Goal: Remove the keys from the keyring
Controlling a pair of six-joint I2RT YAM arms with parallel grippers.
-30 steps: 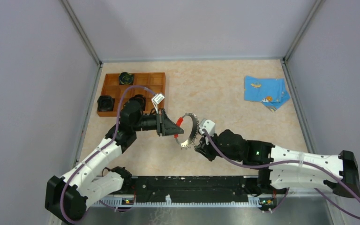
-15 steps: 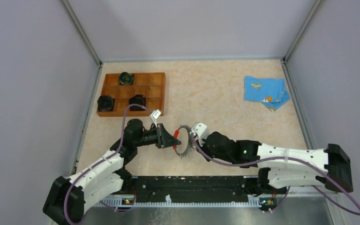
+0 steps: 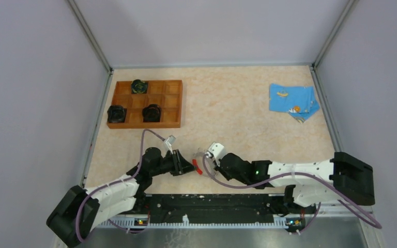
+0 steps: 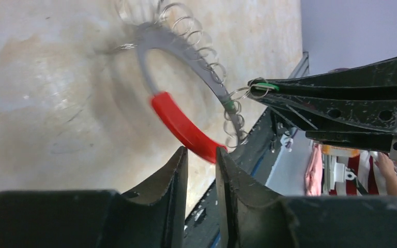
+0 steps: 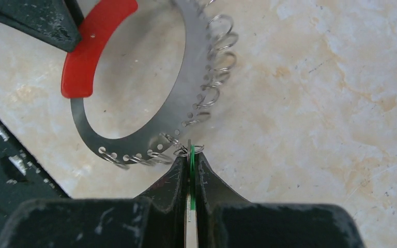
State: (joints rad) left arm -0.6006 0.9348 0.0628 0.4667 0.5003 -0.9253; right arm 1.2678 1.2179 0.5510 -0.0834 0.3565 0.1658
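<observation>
The keyring [image 5: 134, 137] is a thin grey metal band with a red section [image 5: 95, 46] and several small wire loops along its edge. It lies low over the table, close to the near edge. My right gripper [image 5: 190, 156] is shut on a green-headed key [image 5: 192, 173] that hangs from one loop. In the left wrist view my left gripper [image 4: 201, 151] stands open with a narrow gap. The red section [image 4: 183, 126] sits just past its fingertips, with its end against one tip. From above, only my left gripper is at the red section [image 3: 198, 168].
A wooden tray [image 3: 173, 121] at the back left holds three black pucks [image 3: 151, 112]. A blue cloth [image 3: 292, 101] lies at the back right. The black rail [image 3: 212, 204] runs along the near edge, just in front of the grippers. Grey walls enclose the table.
Both arms pulled back toward the near edge and came down, bringing the keyring along. My left jaws have parted and no longer clamp the red section. The right gripper stays shut on the key.
</observation>
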